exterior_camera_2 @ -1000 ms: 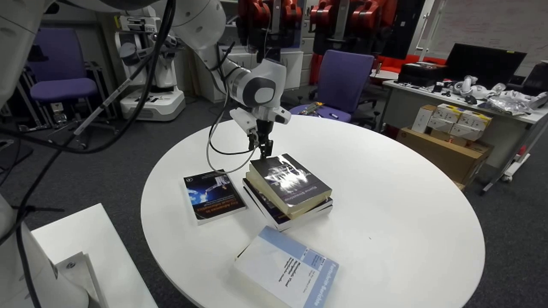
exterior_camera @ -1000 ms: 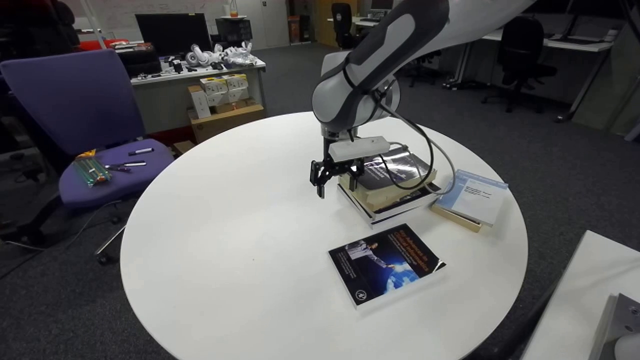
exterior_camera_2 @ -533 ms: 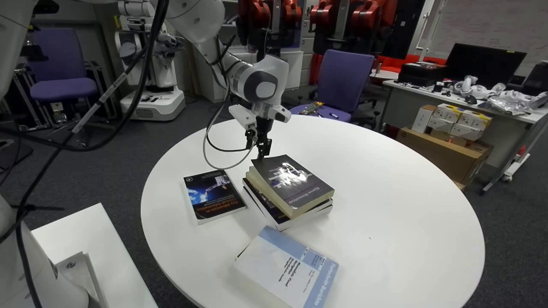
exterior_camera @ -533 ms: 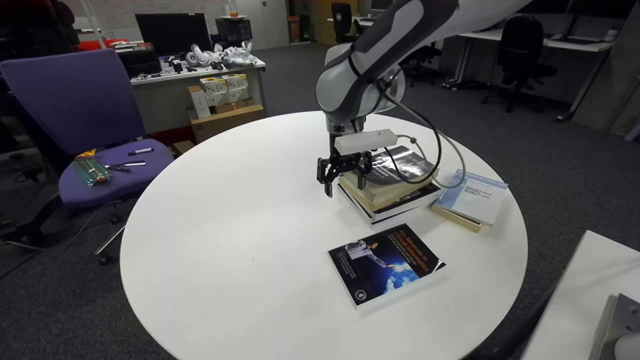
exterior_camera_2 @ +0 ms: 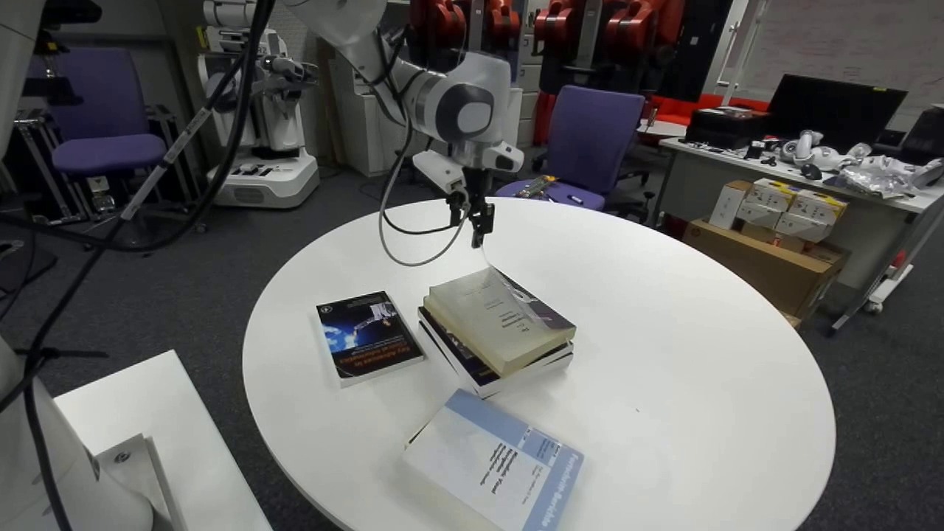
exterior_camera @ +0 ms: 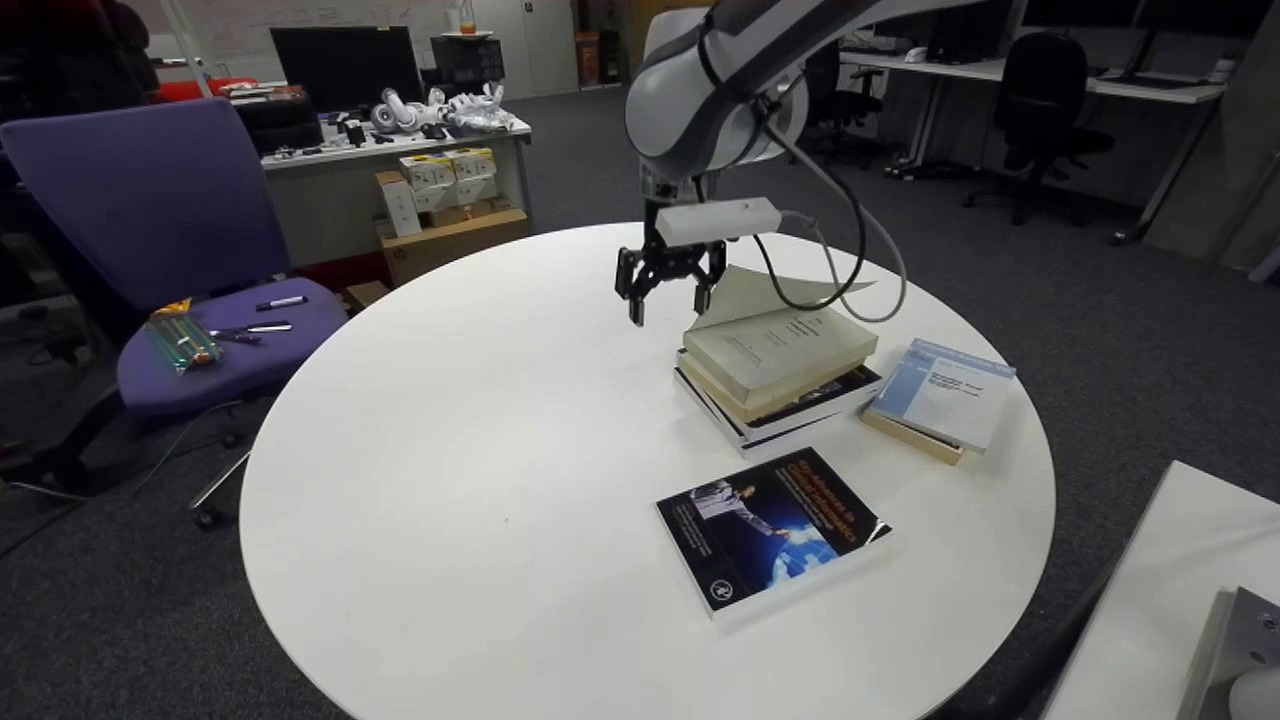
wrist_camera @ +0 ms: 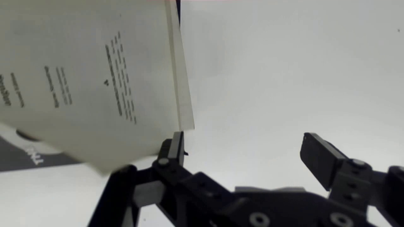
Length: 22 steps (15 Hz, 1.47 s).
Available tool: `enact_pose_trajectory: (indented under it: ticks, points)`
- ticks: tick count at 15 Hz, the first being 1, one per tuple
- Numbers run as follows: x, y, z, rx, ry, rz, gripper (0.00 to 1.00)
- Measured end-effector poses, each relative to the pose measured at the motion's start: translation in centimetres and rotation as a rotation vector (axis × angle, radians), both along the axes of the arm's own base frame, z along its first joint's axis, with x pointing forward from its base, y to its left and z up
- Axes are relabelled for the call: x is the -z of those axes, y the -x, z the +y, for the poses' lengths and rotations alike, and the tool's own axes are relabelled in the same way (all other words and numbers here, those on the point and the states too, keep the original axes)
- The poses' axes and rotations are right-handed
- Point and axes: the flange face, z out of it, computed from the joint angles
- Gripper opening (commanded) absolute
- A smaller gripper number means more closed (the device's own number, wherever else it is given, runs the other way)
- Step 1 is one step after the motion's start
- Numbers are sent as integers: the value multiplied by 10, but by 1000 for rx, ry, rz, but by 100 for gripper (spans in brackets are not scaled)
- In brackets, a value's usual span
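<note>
My gripper [exterior_camera: 669, 306] hangs with its jaws spread wide, above the table at the edge of a book stack. Nothing sits between its fingers in the wrist view. The thick top book has its cover raised: a curled leaf [exterior_camera: 745, 290] stands up beside the nearer finger, and a printed title page [exterior_camera: 785, 350] shows below. In the wrist view the cream page [wrist_camera: 94, 72] reaches the left finger [wrist_camera: 176, 146]; whether they touch I cannot tell. Part of the dark cover [exterior_camera_2: 549, 313] shows in an exterior view. White-edged books [exterior_camera: 800, 420] lie underneath.
A black and blue paperback [exterior_camera: 775, 525] lies flat on the round white table [exterior_camera: 450, 480]. A pale blue book [exterior_camera_2: 494, 461] rests on another near the stack. Loose cables [exterior_camera: 870, 240] loop from the wrist. A purple chair [exterior_camera: 150, 220] stands beyond the table.
My gripper has risen from beside the stack. The top book's dark cover, flat before, has lifted and curled up, exposing the title page. The other books have stayed put.
</note>
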Motion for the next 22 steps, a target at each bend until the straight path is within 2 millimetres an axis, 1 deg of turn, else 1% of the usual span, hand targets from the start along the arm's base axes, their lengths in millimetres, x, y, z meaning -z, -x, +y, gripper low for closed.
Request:
enact_pose_trajectory:
  ticks: [3, 5, 8, 10, 11, 13, 16, 18, 20, 22]
  points:
    - [-42, -22, -19, 29, 1, -87, 100]
    - [-61, -31, -30, 45, 2, -126, 100]
    - [-77, -39, -45, 66, 6, -161, 100]
    - [-78, -43, -60, 88, 14, -169, 100]
    - [-77, -45, -70, 101, 19, -170, 100]
    - [-67, -49, -98, 139, 33, -162, 100]
    - [-45, -48, -148, 204, 54, -134, 100]
    - [-27, -44, -176, 238, 61, -109, 100]
    - [-8, -40, -192, 237, 62, -84, 100]
    - [9, -37, -192, 170, 52, -62, 100]
